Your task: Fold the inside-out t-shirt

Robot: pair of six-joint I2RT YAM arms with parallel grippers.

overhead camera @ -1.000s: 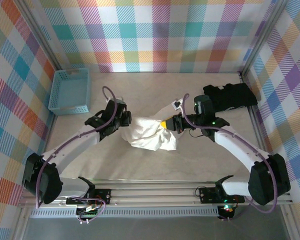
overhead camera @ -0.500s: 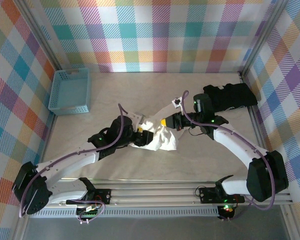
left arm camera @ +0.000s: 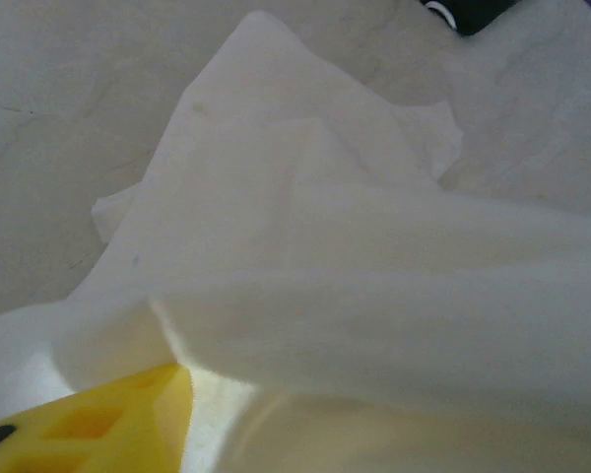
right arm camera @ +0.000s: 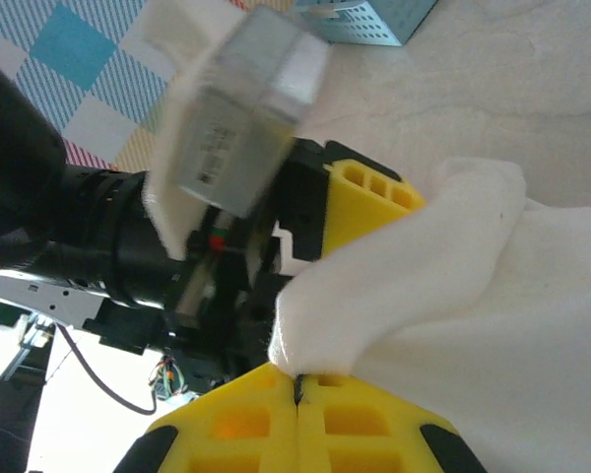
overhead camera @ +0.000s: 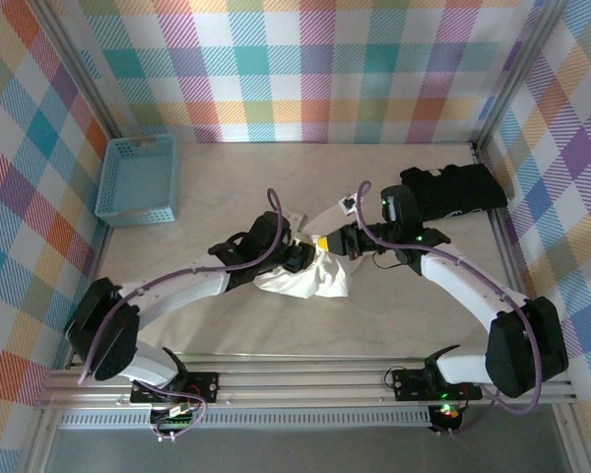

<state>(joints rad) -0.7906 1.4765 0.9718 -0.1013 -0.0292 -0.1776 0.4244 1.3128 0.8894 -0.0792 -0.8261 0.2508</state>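
Right pincer (right arm camera: 296, 419): is clamping its two yellow fingers flush together on a fold of the inside-out t-shirt (overhead camera: 310, 279). The white cloth is emerging from the seam where the fingers meet.
Purpose of this hold (judged): is anchoring one edge of the garment so that the heap can be drawn open against it.
Left pincer (overhead camera: 297, 260): is pushing into the heap from the opposite side, just beside the right pincer. Cloth is draping over its one visible yellow finger (left arm camera: 108, 419). The jaws are standing open, not shut on fabric, but the cloth is hiding how wide, so that cannot be told.
Purpose of this approach (judged): is seeking a second edge or layer, since two held points are needed to spread the cloth.
T-shirt position: is lying bunched and wrinkled at the middle of the counter (overhead camera: 227, 197), between the two pincers and touching both.
Progress (judged): no flat panel or crease is showing, so folding proper is not yet beginning.
Blue basket (overhead camera: 136, 213): is standing at the far left corner, well apart from the work.
Black garment (overhead camera: 453, 192): is lying folded at the far right, beyond the right arm and apart from the white cloth.
Count: two pincers, one white t-shirt, one black garment, one basket.
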